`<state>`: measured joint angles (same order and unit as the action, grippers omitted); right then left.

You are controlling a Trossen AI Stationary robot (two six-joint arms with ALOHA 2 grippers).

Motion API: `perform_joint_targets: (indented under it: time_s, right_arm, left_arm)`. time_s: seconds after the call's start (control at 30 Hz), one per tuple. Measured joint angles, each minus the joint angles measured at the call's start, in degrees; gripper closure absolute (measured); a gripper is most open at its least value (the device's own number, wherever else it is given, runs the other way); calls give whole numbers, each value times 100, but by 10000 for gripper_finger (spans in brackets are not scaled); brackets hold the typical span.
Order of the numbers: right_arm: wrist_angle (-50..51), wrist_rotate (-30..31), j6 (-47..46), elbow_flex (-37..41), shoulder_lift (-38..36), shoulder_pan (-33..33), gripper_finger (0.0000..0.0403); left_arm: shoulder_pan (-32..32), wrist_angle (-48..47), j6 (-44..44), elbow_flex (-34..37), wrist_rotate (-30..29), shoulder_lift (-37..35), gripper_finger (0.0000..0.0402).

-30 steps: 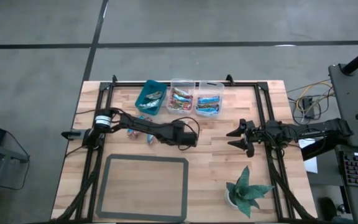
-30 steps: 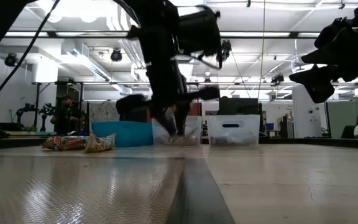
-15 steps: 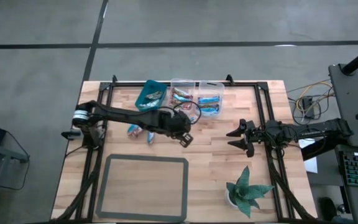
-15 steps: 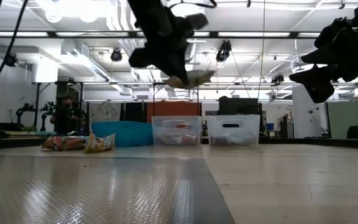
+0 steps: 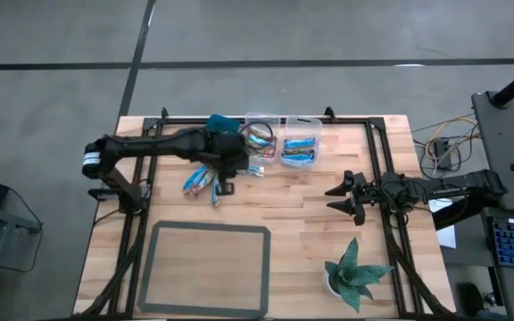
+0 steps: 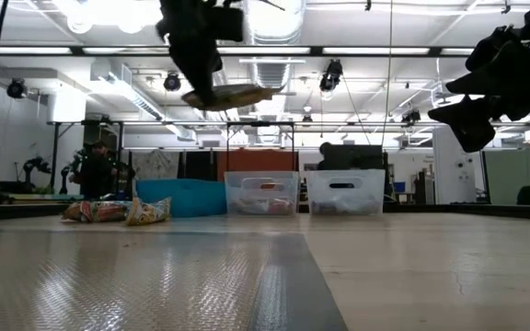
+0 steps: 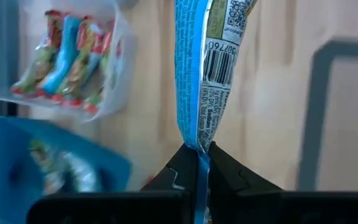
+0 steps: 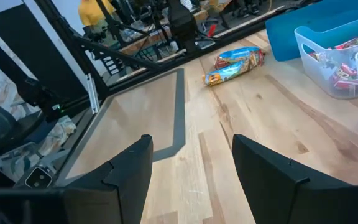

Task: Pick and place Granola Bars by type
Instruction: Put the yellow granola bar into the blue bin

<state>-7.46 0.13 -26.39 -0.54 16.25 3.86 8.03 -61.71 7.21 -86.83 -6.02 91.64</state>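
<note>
Two granola bars (image 5: 201,184) on wooden table (image 5: 328,241).

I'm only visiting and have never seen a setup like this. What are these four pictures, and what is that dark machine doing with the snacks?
It is a robot with two dark arms at a wooden table, each ending in a two-finger gripper. One picture looks straight down, one looks level across the table, and two come from cameras on the arms' wrists. The left gripper is shut on a wrapped bar, lifted above the table near the bins. At the back stand a teal bin and two clear bins holding more bars. Two bars lie loose on the wood. A grey mat and a small plant sit at the front. The right gripper waits open at the right.
</note>
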Motion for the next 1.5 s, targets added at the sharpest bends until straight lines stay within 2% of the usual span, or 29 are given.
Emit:
perform_joint_targets:
  time_s: [0.27,0.53,0.73,1.17,1.33,1.5]
  right_arm:
    - [-2,3,0,0,2,2,193]
    - [-2,1,0,0,0,2,193]
    - [-2,1,0,0,0,1,193]
    - [-2,1,-1,0,0,2,193]
    - [-2,1,-2,0,0,0,193]
    - [-2,0,-2,0,2,2,193]
  left_arm:
    - [1042,-812,1712,2,0,-92,401]
    - [2336,-691,3108,2,29,-95,401]
    - [2950,-105,3554,380,507,-99,402]
    - [3071,1368,3581,2381,687,-102,401]
    - [3178,1742,3648,2737,630,-87,401]
    - [3262,2029,3722,2783,336,-105,401]
